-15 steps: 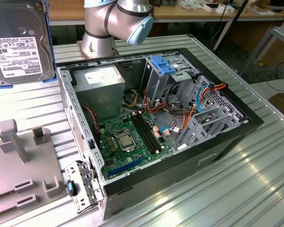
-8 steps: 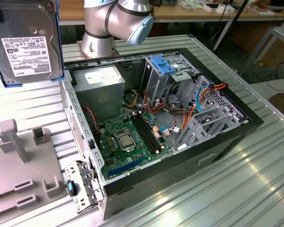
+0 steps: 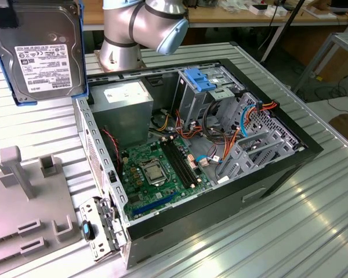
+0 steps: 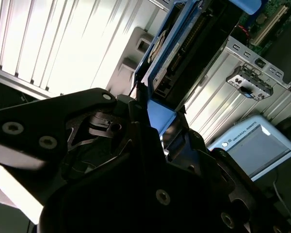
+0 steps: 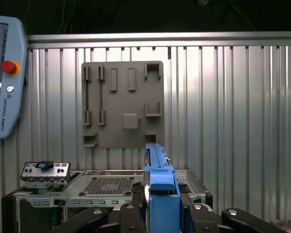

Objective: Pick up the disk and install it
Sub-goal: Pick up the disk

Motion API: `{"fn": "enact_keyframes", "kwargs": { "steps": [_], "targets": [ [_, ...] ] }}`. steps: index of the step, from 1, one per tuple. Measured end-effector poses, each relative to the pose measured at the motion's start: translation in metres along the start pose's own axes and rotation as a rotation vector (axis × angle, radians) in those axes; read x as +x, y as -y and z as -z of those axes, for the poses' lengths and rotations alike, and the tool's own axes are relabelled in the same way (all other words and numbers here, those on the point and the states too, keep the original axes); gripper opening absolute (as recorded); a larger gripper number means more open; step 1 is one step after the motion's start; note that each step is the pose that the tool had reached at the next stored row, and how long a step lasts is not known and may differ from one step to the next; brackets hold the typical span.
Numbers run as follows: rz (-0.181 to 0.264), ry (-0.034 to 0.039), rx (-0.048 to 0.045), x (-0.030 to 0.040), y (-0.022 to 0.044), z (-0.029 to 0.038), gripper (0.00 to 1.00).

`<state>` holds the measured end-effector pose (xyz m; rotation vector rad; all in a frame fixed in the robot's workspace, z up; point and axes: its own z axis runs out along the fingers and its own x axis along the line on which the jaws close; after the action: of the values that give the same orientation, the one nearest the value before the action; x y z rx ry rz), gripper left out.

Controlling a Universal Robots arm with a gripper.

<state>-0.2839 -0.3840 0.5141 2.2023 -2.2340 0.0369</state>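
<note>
Gripper (image 5: 159,206) hangs off the exterior view's left of the open computer case (image 3: 272,174), clamped on the blue frame of the disk (image 3: 46,55), which stands upright, label outward, above the table; the blue-latched drive cage (image 3: 204,81) lies to its right

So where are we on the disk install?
Done: the pick. The disk is clear of the grey fixture plate and in the air, with the gripper shut on its blue frame. In hand: it hangs at the exterior view's left of the open computer case. Left: the install. The disk is not yet in the drive cage.
</note>
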Motion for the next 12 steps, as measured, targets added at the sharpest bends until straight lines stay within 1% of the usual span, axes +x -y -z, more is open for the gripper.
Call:
{"fn": "enact_keyframes", "kwargs": {
  "steps": [7, 12],
  "targets": [
    [0.0, -0.0003, 0.0001, -0.0002, 0.0143, -0.0009, 0.37],
    [0.0, -0.0005, 0.0001, -0.0003, 0.0225, -0.0015, 0.37]
  ]
}}
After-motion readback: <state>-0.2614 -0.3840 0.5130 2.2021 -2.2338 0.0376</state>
